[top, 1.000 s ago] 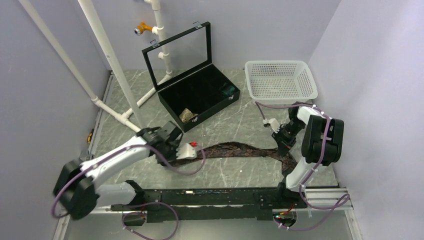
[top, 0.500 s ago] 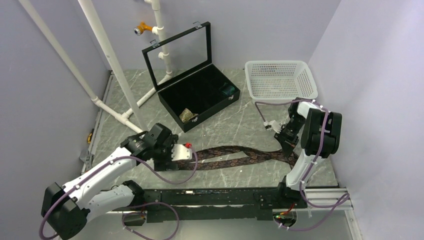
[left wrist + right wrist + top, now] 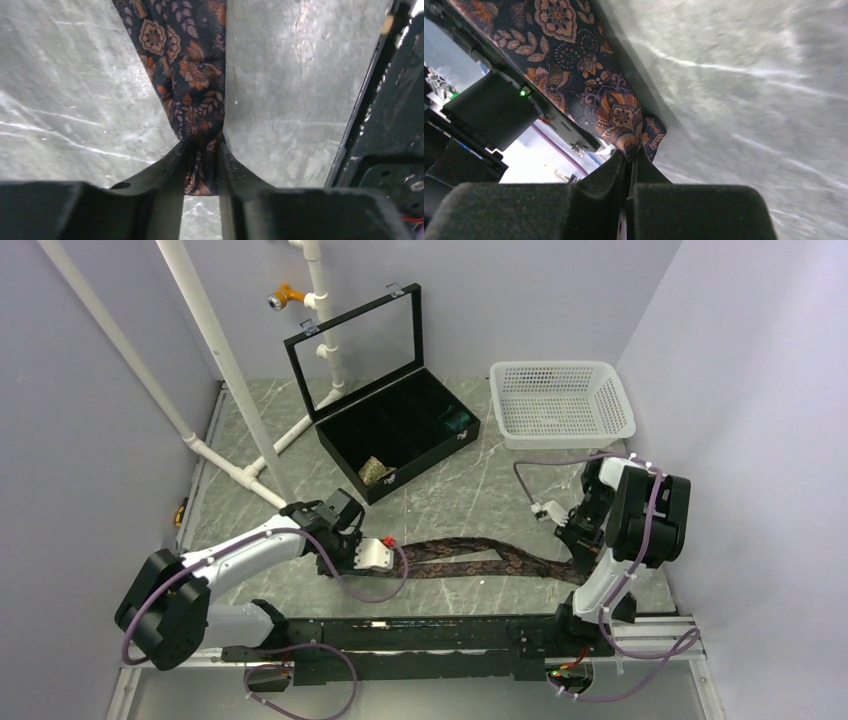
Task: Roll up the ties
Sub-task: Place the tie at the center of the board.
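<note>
A dark brown-maroon patterned tie (image 3: 480,558) lies folded double across the near part of the marble table, running left to right. My left gripper (image 3: 395,558) is closing on its left end. In the left wrist view the tie (image 3: 190,75) is bunched between the fingers, with the left gripper (image 3: 200,147) still partly open, closing on it. At the tie's right end is my right gripper (image 3: 578,545). The right wrist view shows the right gripper (image 3: 630,154) shut on a corner of the tie (image 3: 574,55). A tan speckled tie (image 3: 375,470) and a teal tie (image 3: 458,420) sit in the black box.
A black box (image 3: 345,455) with an open glass lid stands behind the left arm. A white perforated basket (image 3: 562,400) is at the back right. White pipes (image 3: 230,370) cross the left side. A black rail (image 3: 420,635) runs along the near edge.
The left gripper opened, and is now closing again on the tie's left end. The tie went from one stretched strand to a doubled fold. The right gripper shifted slightly toward the near edge.
</note>
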`<state>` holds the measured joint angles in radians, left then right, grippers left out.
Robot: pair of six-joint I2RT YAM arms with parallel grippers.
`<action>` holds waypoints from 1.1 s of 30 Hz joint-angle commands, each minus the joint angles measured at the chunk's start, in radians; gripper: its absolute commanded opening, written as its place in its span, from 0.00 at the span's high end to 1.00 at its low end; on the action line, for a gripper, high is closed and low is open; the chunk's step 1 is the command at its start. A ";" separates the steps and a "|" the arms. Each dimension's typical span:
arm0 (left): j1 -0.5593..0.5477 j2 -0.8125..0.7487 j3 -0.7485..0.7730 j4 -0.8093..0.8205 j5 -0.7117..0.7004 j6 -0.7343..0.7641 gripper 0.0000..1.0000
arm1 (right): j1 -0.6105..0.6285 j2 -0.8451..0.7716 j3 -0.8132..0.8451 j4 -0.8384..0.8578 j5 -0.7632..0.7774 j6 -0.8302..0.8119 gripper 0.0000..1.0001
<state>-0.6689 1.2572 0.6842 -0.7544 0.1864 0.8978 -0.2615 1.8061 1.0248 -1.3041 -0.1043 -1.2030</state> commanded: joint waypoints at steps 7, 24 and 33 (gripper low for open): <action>0.087 -0.136 0.073 0.100 -0.037 0.006 1.00 | -0.021 0.117 0.247 -0.091 0.027 -0.058 1.00; 0.098 -0.113 0.056 0.149 0.099 -0.027 0.25 | -0.062 0.125 0.482 -0.040 -0.140 0.082 0.37; 0.092 0.082 0.087 0.178 -0.026 -0.044 0.35 | -0.052 0.215 0.470 0.123 -0.171 0.185 0.36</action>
<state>-0.5735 1.2961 0.7460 -0.6003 0.1989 0.8524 -0.3141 1.9797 1.5108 -1.2854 -0.2565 -1.0672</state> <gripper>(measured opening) 0.668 0.654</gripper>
